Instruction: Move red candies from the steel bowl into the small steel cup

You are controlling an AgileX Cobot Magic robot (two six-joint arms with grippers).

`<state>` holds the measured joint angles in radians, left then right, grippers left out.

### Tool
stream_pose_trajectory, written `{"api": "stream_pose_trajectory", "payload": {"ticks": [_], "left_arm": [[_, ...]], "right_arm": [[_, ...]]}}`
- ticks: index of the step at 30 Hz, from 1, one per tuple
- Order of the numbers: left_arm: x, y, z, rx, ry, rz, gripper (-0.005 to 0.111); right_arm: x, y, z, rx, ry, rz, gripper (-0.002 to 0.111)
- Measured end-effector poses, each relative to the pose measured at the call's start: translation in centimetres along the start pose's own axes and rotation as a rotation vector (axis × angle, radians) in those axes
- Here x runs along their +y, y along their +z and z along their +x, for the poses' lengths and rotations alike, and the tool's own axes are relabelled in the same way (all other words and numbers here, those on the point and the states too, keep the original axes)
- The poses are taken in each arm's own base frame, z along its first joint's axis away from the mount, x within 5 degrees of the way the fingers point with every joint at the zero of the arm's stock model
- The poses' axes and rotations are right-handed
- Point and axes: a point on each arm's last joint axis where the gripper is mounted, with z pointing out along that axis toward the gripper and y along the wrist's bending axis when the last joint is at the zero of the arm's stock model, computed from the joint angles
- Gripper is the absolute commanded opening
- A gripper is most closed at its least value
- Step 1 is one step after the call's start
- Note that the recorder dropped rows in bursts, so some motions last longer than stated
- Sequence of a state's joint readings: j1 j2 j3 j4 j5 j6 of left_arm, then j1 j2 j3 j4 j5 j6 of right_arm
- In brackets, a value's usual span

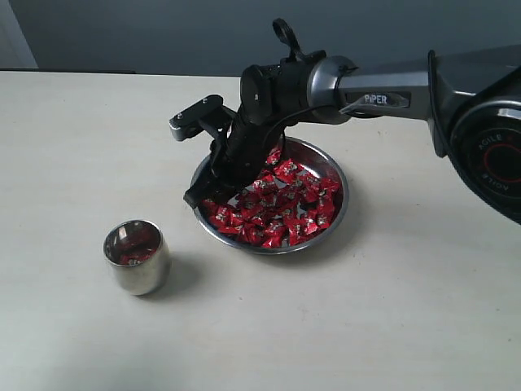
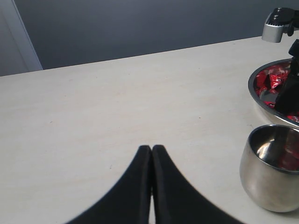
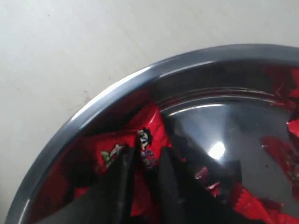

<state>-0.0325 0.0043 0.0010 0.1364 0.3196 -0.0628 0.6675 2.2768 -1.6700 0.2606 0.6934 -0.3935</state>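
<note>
In the steel bowl (image 1: 343, 186), we were picking.
Our right gripper (image 3: 145, 152), near-closed, pinched one red candy (image 3: 152, 128); next, a reopening over the bowl.

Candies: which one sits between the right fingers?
The candy by the bowl rim, its white mark showing between the fingers; the others lie outside them.

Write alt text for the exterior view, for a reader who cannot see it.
A robot arm reaches in from the right, its right gripper down among red candies in a steel bowl on a pale table. A small steel cup stands apart from the bowl, to its lower left, with some red inside.
</note>
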Motion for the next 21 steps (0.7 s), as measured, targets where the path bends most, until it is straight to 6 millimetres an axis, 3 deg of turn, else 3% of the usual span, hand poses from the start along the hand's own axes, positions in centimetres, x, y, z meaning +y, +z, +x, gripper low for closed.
{"api": "stream_pose_trajectory", "payload": {"ticks": [7, 16, 21], "left_arm": [[0.0, 0.0, 0.0, 0.000, 0.000, 0.000, 0.000], [0.0, 0.0, 0.0, 0.000, 0.000, 0.000, 0.000], [0.0, 0.0, 0.0, 0.000, 0.000, 0.000, 0.000]], "right_arm": [[0.0, -0.2, -0.1, -0.002, 0.007, 0.001, 0.000], [0.3, -3.7, -1.3, -0.073, -0.010, 0.020, 0.000], [0.3, -3.8, -1.3, -0.076, -0.011, 0.021, 0.002]]}}
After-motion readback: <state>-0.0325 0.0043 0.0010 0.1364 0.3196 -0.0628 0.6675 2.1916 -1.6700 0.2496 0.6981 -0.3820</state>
